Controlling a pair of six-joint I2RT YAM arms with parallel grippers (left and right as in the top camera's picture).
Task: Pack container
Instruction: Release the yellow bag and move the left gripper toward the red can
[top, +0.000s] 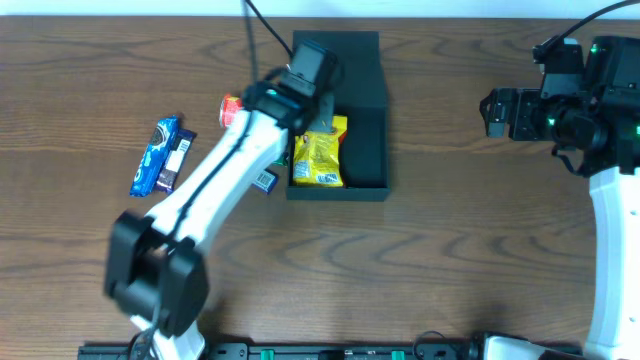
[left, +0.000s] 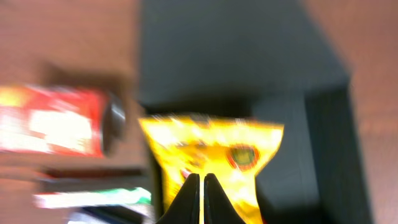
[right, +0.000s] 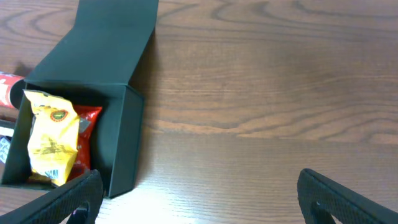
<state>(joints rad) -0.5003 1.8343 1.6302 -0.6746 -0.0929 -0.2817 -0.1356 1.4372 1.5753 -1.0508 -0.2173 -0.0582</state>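
Two arms share the tabletop (top: 450, 250). Seen from overhead, the container (top: 365, 130) lies open near the centre, its long axis running away from the robot and its lid flap (top: 360, 60) folded back on the far side. A yellow packet (top: 318, 160) rests inside. The left arm reaches over it and hides its own fingers, while the right gripper (top: 497, 110) hangs well apart to the right, so the left is far nearer. Loose snacks lie left of the box: a blue packet (top: 155, 155), a dark bar (top: 177, 158) and a red can (top: 231, 107) just beside the wall, which any fetch must probably clear. The left wrist view is blurred. It shows the left gripper (left: 202, 186) with fingers together above the yellow packet; I cannot tell whether they pinch it. In the right wrist view, the right gripper (right: 199, 186) is spread wide over bare wood, the container at the left edge and nothing between them.
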